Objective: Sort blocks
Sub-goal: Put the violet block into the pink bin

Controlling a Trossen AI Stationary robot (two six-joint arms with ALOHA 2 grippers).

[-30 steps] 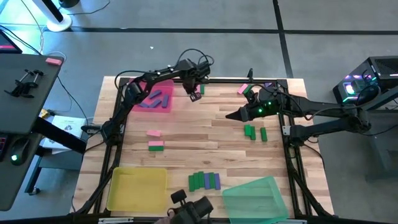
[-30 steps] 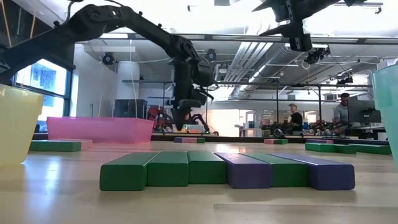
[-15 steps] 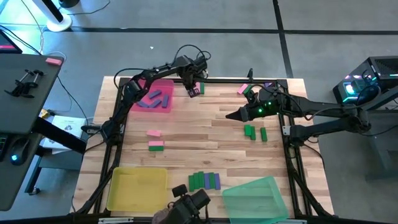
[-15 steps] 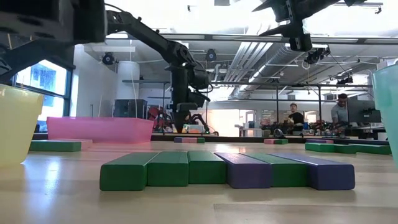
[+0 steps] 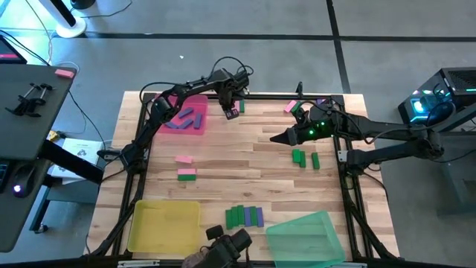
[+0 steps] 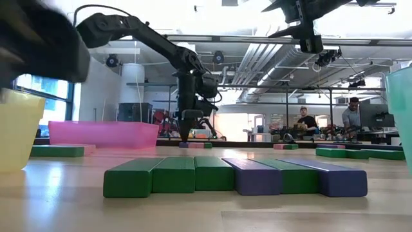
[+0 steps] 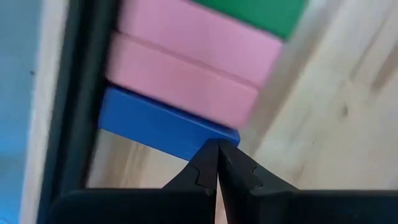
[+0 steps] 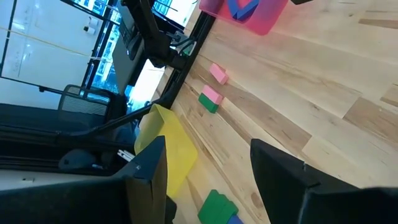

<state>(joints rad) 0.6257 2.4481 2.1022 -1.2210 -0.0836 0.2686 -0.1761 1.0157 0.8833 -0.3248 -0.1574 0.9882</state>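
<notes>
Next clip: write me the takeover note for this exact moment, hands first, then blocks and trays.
Left hand: shut, empty, low over the far-edge blocks.
Right hand: open, empty, parked mid-table.
Done: purple blocks lie in the pink tray.
Left: loose blocks at the far edge, a pink and green pair on the left, green ones on the right, a row near the front; the yellow tray shows no blocks.

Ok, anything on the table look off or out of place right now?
Nothing spilled or damaged. Purple blocks lie in the pink tray; the yellow tray and green tray hold nothing. The left end effector is shut, empty, over blocks at the far edge; the right end effector hangs open.
</notes>
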